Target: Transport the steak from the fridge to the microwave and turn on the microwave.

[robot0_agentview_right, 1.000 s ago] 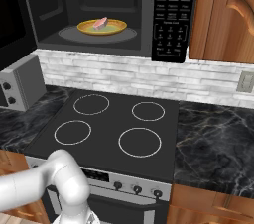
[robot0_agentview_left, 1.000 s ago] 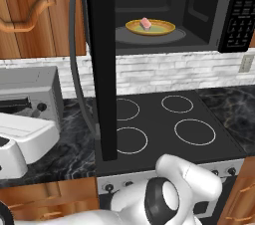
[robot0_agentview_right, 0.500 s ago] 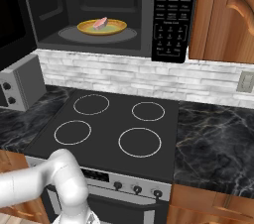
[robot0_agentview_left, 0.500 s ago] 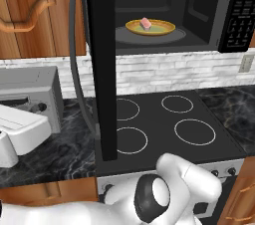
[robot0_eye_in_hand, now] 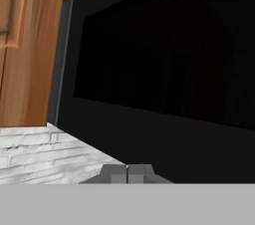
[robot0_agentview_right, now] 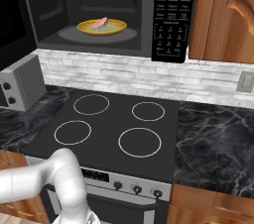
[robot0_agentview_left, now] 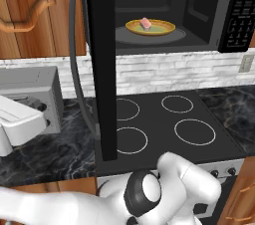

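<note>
Steak [robot0_agentview_left: 145, 23] on yellow plate [robot0_agentview_left: 162, 29], centre of microwave [robot0_agentview_left: 234, 5] cavity. Microwave door [robot0_agentview_left: 101, 64] swung open. Claw [robot0_eye_in_hand: 127, 171] pressed together, empty, facing dark door panel. Stove [robot0_agentview_right: 114, 124] below.

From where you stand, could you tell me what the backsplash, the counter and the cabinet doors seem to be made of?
The backsplash looks like whitewashed brick or stone tile, matte, with visible mortar lines. The counter seems polished dark marble or granite: black with pale veins and a slight sheen. The cabinet doors appear to be varnished reddish wood, with streaky grain and a carved curved handle; it could as well be a veneer.
</note>
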Robot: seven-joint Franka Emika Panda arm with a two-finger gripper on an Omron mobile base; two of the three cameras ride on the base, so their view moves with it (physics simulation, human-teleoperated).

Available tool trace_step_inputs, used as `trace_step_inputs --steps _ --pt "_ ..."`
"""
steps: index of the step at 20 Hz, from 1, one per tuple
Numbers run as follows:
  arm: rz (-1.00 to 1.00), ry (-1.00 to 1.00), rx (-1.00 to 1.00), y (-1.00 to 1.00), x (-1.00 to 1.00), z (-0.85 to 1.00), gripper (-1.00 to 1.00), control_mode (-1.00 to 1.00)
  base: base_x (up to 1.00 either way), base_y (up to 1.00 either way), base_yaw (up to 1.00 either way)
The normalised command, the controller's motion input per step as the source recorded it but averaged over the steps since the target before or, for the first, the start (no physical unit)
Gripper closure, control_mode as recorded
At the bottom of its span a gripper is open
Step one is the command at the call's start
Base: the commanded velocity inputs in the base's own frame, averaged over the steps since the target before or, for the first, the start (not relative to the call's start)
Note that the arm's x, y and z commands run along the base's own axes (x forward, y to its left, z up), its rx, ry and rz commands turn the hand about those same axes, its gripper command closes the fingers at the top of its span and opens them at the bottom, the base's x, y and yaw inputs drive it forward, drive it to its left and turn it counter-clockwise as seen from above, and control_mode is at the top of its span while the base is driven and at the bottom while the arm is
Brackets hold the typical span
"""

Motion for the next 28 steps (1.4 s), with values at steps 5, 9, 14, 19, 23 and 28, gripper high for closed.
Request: trace_step_inputs --steps 5,9,14,19,23,28 --pt "-0.12 0.0 0.0 0.06 0.19 -0.08 1.0 -1.0 0.0 0.0 0.0" --pt "-0.14 0.0 0.0 0.01 0.07 0.0 1.0 -1.0 0.0 0.0 0.0" --pt "-0.12 0.0 0.0 0.0 0.0 0.0 1.0 -1.0 0.0 0.0 0.0" --pt "-0.03 0.0 0.0 -0.12 0.0 0.0 1.0 -1.0 0.0 0.0 0.0" --pt "-0.02 0.0 0.0 -0.28 0.0 0.0 1.0 -1.0 0.0 0.0 0.0" --pt "0.0 0.0 0.0 -0.38 0.0 0.0 1.0 -1.0 0.0 0.0 0.0"
